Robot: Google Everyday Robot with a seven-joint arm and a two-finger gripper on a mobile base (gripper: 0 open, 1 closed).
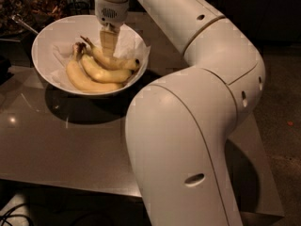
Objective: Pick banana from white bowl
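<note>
The white bowl (44,39) stands at the table's back left, lined with crumpled white paper (132,42). The banana (121,63), pale yellow with a long thin brown stem and a dark tip, lies across the bowl's right half. Two bananas joined at a dark crown (91,81) lie in front of it. My gripper (107,47) points straight down inside the bowl, right at the middle of the single banana. I cannot tell whether it touches it.
The bowl sits on a glossy brown table (56,140). My large white arm (188,126) arches over the table's right half and hides it. Dark clutter and a metal handle (23,23) lie behind the bowl at the far left.
</note>
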